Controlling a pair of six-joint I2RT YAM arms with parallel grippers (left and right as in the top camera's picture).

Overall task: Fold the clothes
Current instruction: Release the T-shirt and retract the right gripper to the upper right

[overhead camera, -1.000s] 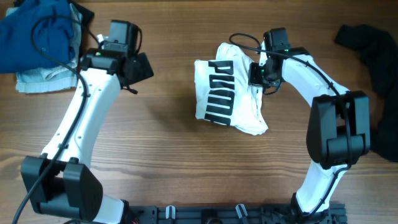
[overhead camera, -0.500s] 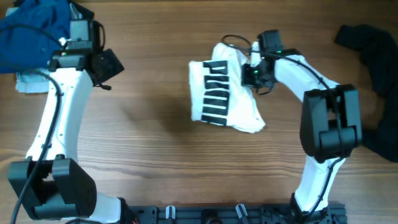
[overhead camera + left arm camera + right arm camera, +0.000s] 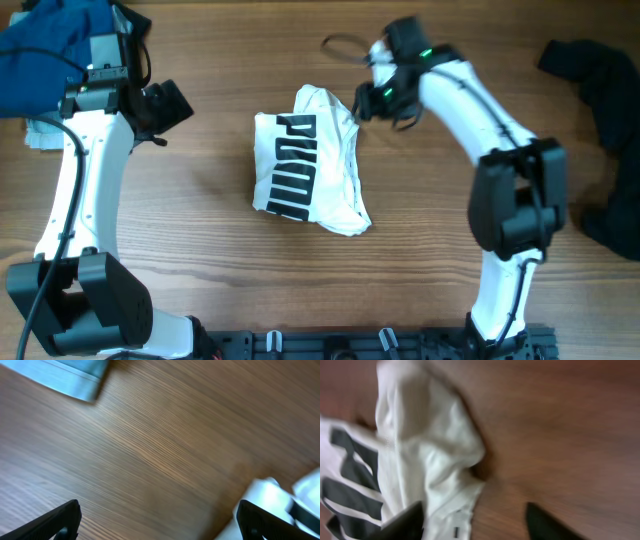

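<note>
One wooden tabletop (image 3: 200, 270), easily the biggest thing here. Two arms on it, both mine: the left arm (image 3: 85, 210) runs up the left side, and the right arm (image 3: 470, 110) arches in from the right toward the middle.

I count four pieces of clothing:
- One black garment (image 3: 605, 130), slumped at the right side and running off the right edge.
- One blue garment (image 3: 45, 50), heaped in the far left corner and spilling past that edge.
- One white T-shirt (image 3: 310, 175) with black lettering, bunched up near the centre, well apart from both heaps.
- One pale cloth (image 3: 40, 135), poking out from under the blue heap.

Room to move: there's bare wood all round the shirt, with a wide strip between it and my left arm, another toward the near edge, and a gap between my right arm and the black garment.

My left fingers (image 3: 60, 520) are spread wide over bare wood, just beside the blue heap. My right fingers (image 3: 547, 525) are apart at the shirt's far right corner. From the wrist view, the crumpled fabric sits right by one of them and there's wood showing between them.
</note>
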